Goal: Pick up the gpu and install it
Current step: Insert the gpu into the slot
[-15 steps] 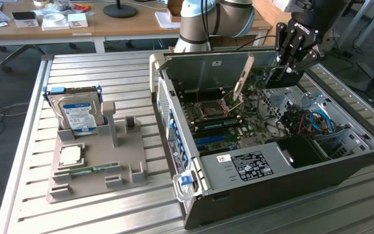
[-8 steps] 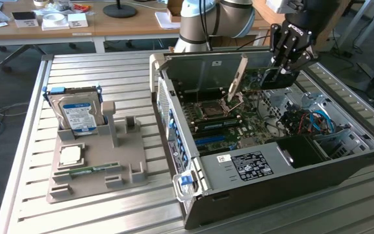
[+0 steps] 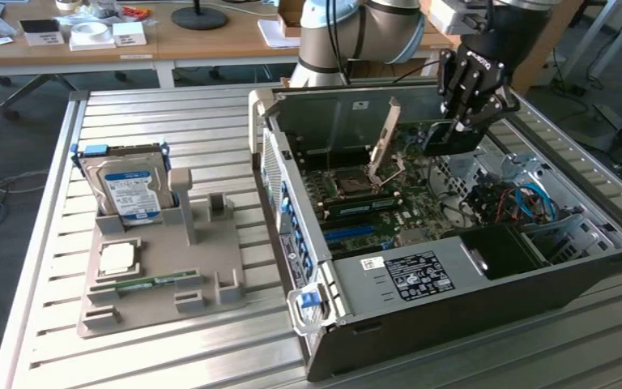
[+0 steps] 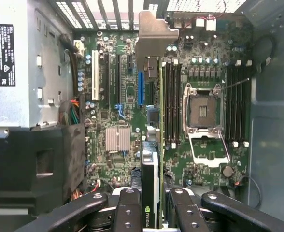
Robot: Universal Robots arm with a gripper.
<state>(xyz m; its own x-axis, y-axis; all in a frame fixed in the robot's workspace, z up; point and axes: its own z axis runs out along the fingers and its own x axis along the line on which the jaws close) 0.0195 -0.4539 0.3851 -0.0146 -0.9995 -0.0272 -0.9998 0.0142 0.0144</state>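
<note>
Your fingers [image 4: 128, 215] pinch the gpu [image 3: 447, 139] by its long edge, in the upper right of the exterior view, inside the open case [image 3: 505, 312] over the motherboard [image 3: 398, 207]. Its bracket [image 4: 154, 34] faces the slotted rear wall. The upright bracket stands near on the exterior view's left; cables [image 3: 527, 198] crowd the right.

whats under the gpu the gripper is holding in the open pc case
Below the thin black, green-edged gpu card, held in the black gripper, lies the green motherboard with its blue slot and square silver heatsink. The board strip directly beneath the card is covered.
</note>
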